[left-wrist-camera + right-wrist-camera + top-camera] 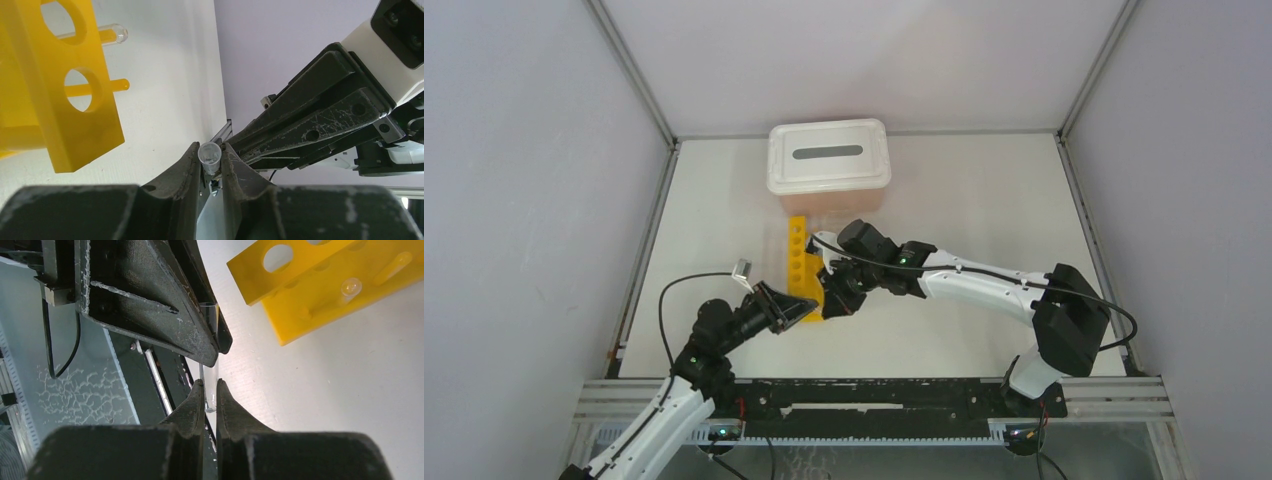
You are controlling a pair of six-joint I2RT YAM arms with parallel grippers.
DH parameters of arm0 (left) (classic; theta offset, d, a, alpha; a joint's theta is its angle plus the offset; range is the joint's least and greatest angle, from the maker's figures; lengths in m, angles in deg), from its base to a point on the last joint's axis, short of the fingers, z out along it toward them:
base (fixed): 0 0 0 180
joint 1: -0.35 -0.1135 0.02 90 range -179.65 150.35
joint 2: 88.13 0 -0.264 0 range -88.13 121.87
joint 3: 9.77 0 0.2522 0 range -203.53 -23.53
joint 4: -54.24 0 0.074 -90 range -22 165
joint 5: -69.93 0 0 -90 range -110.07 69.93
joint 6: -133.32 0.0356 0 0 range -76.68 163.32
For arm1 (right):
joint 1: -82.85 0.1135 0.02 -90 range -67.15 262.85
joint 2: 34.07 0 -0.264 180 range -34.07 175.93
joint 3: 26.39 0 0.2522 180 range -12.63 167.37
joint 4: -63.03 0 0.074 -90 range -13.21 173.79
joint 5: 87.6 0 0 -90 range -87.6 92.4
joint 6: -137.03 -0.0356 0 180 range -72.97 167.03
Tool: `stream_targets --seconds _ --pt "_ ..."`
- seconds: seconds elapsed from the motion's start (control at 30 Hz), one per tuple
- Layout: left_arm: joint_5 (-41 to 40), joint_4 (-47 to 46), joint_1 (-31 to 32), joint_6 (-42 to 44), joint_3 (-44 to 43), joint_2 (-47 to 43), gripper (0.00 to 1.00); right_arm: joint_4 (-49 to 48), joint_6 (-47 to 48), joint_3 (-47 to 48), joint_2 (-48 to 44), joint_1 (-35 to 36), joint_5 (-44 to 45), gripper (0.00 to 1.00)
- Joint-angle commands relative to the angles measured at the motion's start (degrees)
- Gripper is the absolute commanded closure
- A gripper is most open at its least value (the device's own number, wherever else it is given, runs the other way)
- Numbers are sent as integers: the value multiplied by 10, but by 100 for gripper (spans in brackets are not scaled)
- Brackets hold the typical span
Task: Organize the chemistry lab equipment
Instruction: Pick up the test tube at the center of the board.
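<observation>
Left wrist camera shows me the left gripper (pixel 210 149) with its fingers (pixel 186 167) pinched on a small clear tube (pixel 210 155). The tube's open mouth stands just past the fingertips.

On the right wrist camera I see the right gripper (pixel 210 387) clamped on the rounded bottom end of that same tube. The left gripper's black fingers hold it higher up, just beyond my right fingertips, so both grippers have hold of the one tube.

The yellow rack (pixel 60 85) lies ahead of the left fingers and off to their left. From the right fingers it lies ahead and to the right, well apart from the held tube. A second clear tube (pixel 116 33) sits upside down over one of its pegs, round tip up.

From above, both sets of fingertips meet just beside the rack's near end. A pink bin (pixel 828 155) with a white slotted lid stands at its far end.
</observation>
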Motion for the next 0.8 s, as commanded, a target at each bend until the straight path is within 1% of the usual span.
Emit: stream_targets --seconds 0.0,0.07,0.17,0.23,0.3,0.4,0.5,0.63,0.77 --pt "-8 -42 4 -18 -12 -13 76 -30 5 13 -10 -4 10 85" --pt "-17 -37 4 -22 -13 -18 77 -39 2 7 -19 -4 17 78" --pt "-30 -33 5 -28 -13 -26 77 -53 -4 -3 -30 -6 25 64" --pt "-37 -33 5 -32 -14 -28 77 -63 -8 -8 -37 -6 30 61" --pt "-42 -31 5 -34 -17 -28 78 -73 -11 -15 -45 -7 37 57" --pt "-54 -25 7 -38 -19 -30 78 -91 -20 -28 -62 -10 44 55" --pt "-71 -25 7 -46 -22 -30 78 -126 -37 -54 -86 -13 58 51" --pt "-97 -27 7 -69 -25 -33 78 -210 -74 -118 -122 -17 78 47" --pt "-121 -27 7 -96 -27 -38 78 -330 -113 -192 -164 -18 113 46"
